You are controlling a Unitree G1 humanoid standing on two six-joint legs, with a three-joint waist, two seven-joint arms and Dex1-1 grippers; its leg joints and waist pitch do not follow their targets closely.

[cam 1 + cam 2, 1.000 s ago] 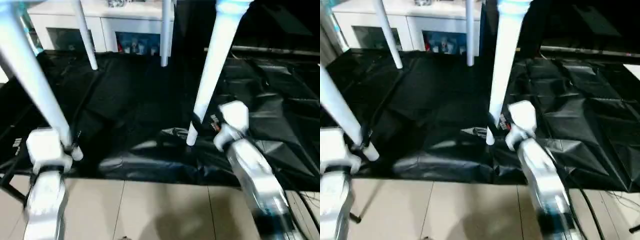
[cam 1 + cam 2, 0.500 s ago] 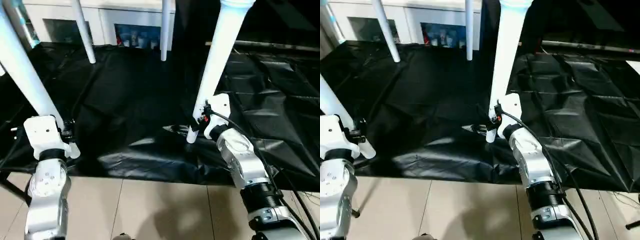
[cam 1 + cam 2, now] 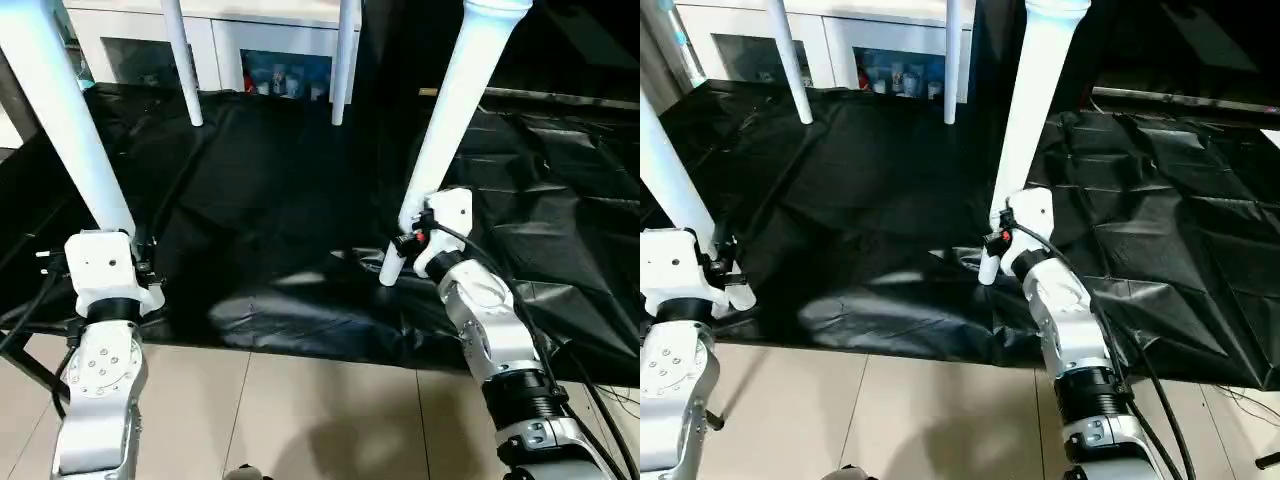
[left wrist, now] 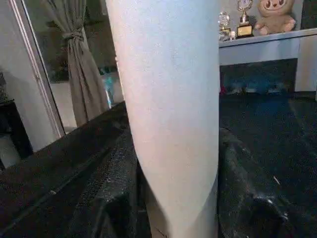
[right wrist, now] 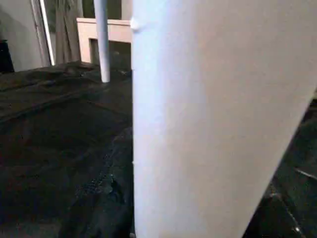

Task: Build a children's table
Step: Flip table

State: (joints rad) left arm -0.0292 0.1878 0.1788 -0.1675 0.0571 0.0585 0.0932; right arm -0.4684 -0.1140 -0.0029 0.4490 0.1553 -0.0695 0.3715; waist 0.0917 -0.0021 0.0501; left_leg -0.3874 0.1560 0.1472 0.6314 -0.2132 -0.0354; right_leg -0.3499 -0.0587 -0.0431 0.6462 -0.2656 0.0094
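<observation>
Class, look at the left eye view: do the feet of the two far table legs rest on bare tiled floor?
No. Both far legs come down onto the black sheet; the tiled floor shows nearer the robot.

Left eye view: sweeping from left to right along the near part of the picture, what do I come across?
Left gripper at the near left table leg → bare black sheet → near right table leg → right gripper at it → right forearm.

Four table legs (image 3: 443,140) on sheet (image 3: 280,190), cabinet (image 3: 250,40) behind.
</observation>
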